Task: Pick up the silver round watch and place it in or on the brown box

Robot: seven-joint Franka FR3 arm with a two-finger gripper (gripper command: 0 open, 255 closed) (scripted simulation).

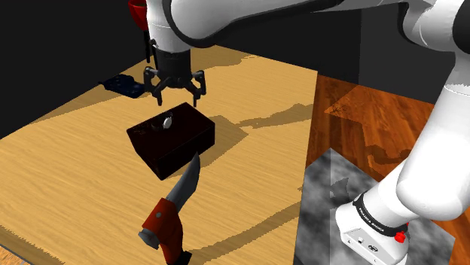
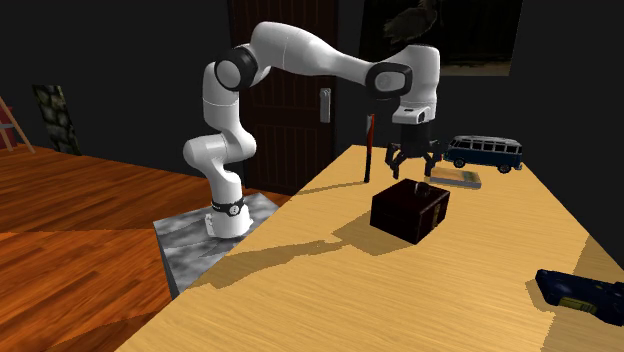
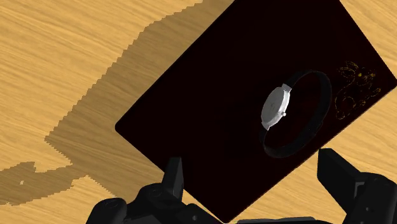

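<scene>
The watch (image 3: pixel 277 107), a silver round face on a black strap loop, lies on top of the dark brown box (image 3: pixel 216 95). In the shoulder view the watch (image 1: pixel 167 120) shows as a small pale shape on the box (image 1: pixel 172 139) lid, near its far edge. My gripper (image 1: pixel 175 92) hangs just above the box, open, with nothing between its fingers (image 3: pixel 173 181). From the second exterior view the gripper (image 2: pixel 412 166) hovers over the box (image 2: pixel 410 210) near the table's far end.
A red-handled knife (image 1: pixel 172 214) lies close to the box toward the table's (image 1: pixel 68 173) near edge. A dark blue object (image 1: pixel 124 85) sits beyond the box. A blue toy van (image 2: pixel 484 152), a flat device (image 2: pixel 460 179) and a dark blue object (image 2: pixel 582 292) also rest on the table.
</scene>
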